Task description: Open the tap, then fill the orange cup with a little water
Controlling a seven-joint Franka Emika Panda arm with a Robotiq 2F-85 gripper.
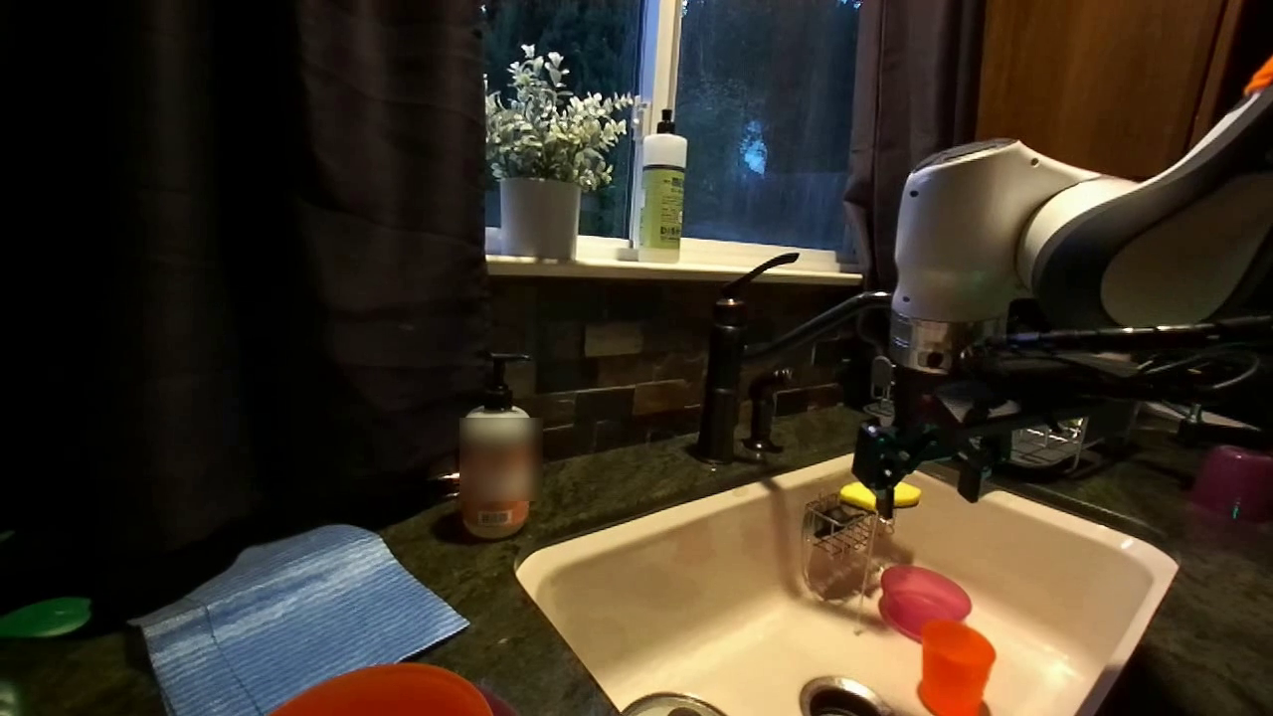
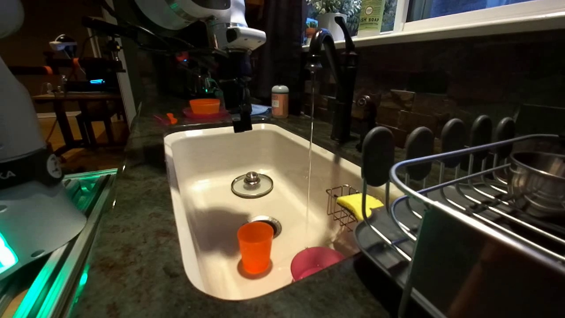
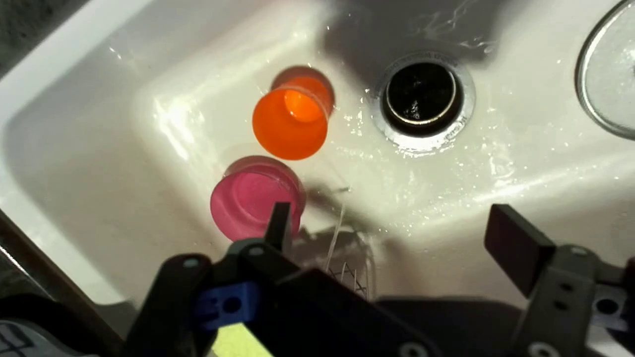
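The tap [image 2: 344, 95] is running, my tool [image 3: 389, 230] gaping empty, the orange cup [image 3: 291, 134] — wrist-view eleven o'clock from the stream [image 3: 336, 238] — seemingly awaiting filling.

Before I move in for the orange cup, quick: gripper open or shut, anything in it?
Gripper: open, holding nothing; the orange cup stands apart from it in the sink.

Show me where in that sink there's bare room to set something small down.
Inside the sink there is wet but bare floor between the drain and the glass lid, plus a strip between the orange cup and the nearest end wall. It gets crowded around the pink cup, with the orange cup, falling water, wire caddy and yellow sponge close by.
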